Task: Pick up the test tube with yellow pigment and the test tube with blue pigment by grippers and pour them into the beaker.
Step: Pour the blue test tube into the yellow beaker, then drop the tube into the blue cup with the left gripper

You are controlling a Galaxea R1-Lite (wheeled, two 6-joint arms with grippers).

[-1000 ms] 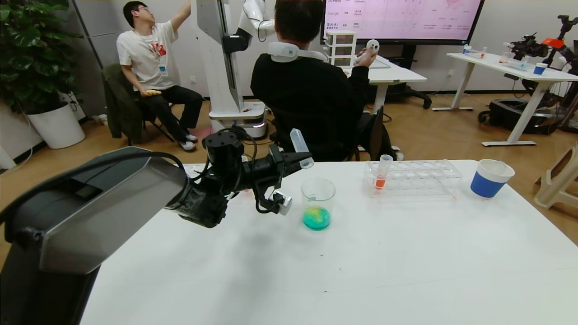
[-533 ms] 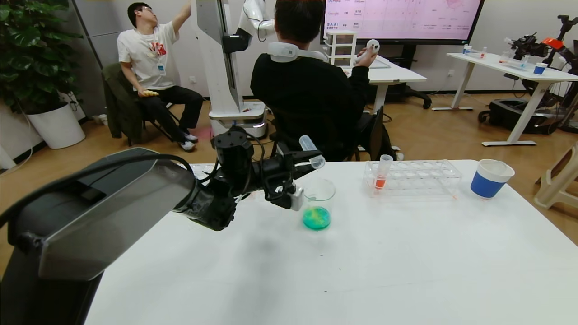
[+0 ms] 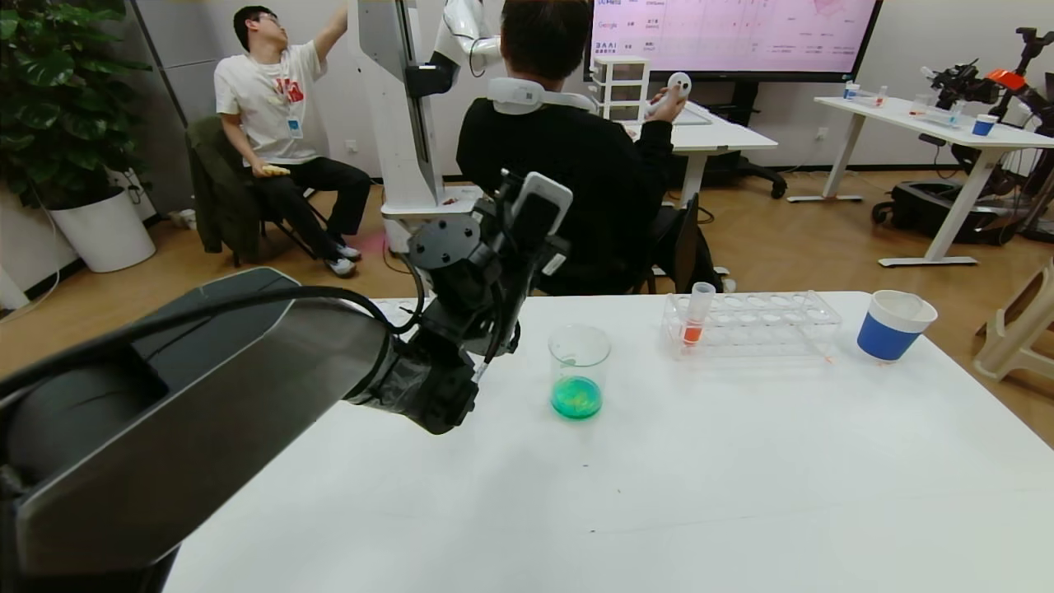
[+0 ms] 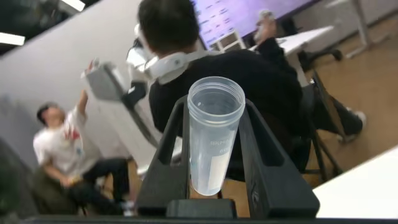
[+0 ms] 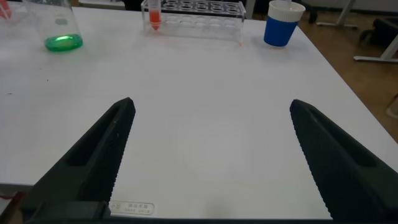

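Note:
My left gripper (image 3: 515, 239) is raised behind and to the left of the beaker (image 3: 579, 371), with its fingers pointing away from the head camera. In the left wrist view it (image 4: 214, 102) is shut on a clear test tube (image 4: 211, 143) that looks empty and shows no colour, mouth towards the camera. The beaker holds green-blue liquid with a yellow patch and also shows in the right wrist view (image 5: 60, 28). No tube with yellow or blue liquid is in view. My right gripper (image 5: 211, 104) is open and empty above the table's near part.
A clear tube rack (image 3: 753, 323) stands to the right of the beaker with one orange-red tube (image 3: 697, 317) in it. A blue-and-white paper cup (image 3: 893, 325) stands at the far right. A seated person is just behind the table's far edge.
My left gripper has swung up and away from over the beaker. Its wrist has rolled, so the tube has turned from tipped mouth-down at the beaker to hidden behind the gripper.

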